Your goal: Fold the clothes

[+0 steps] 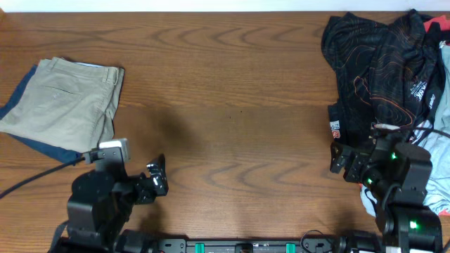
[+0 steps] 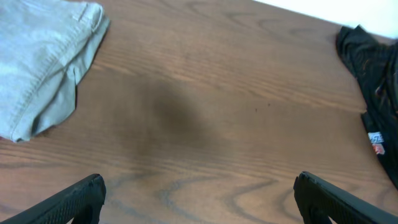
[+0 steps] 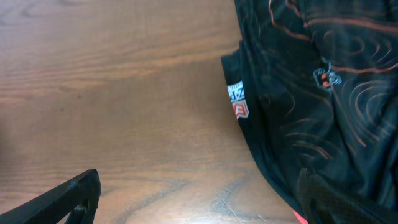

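The folded khaki shorts [image 1: 63,102] lie at the table's left on top of navy shorts [image 1: 42,144]; they also show in the left wrist view [image 2: 43,62]. A black shirt with orange line print [image 1: 383,70] lies crumpled at the right, beside a light blue garment [image 1: 443,105]. The shirt also shows in the right wrist view [image 3: 311,93]. My left gripper [image 1: 156,179] [image 2: 199,199] is open and empty over bare wood, right of the shorts. My right gripper [image 1: 341,160] [image 3: 205,196] is open at the shirt's lower left edge, one finger over the cloth.
The wooden table [image 1: 225,91] runs between the two piles. A red bit of cloth [image 1: 432,24] shows at the far right corner. Cables trail from the left arm toward the front left edge.
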Robot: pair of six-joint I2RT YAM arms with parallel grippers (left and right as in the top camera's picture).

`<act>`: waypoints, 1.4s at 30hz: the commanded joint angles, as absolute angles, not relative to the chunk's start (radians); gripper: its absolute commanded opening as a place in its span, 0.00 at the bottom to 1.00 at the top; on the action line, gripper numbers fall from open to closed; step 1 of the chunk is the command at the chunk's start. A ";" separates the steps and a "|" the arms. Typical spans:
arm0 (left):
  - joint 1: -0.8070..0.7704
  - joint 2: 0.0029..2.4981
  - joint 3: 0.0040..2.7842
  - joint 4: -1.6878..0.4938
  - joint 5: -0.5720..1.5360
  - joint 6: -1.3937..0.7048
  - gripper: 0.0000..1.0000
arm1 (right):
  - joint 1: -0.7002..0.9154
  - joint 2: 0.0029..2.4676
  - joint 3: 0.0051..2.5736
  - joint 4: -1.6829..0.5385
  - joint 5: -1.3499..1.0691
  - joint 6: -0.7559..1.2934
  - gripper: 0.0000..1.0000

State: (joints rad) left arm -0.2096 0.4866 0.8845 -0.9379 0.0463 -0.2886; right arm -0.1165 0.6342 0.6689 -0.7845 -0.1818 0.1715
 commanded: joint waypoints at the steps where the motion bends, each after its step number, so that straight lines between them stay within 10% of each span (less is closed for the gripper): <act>1: -0.209 0.466 0.874 -0.938 0.033 -0.294 0.98 | -0.111 0.606 0.658 -0.789 -0.173 0.160 0.99; 29: -0.209 0.470 0.874 -0.941 0.033 -0.294 0.98 | -0.048 0.485 0.653 -0.847 -0.141 0.159 0.99; 42: -0.209 0.470 0.874 -0.940 0.033 -0.294 0.98 | -0.002 0.060 0.303 -0.483 -0.144 0.141 0.99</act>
State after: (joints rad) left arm -0.2096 0.4702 0.8783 -0.9390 0.0448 -0.2886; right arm -0.0193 0.1257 0.3862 -0.5320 -0.1287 0.1558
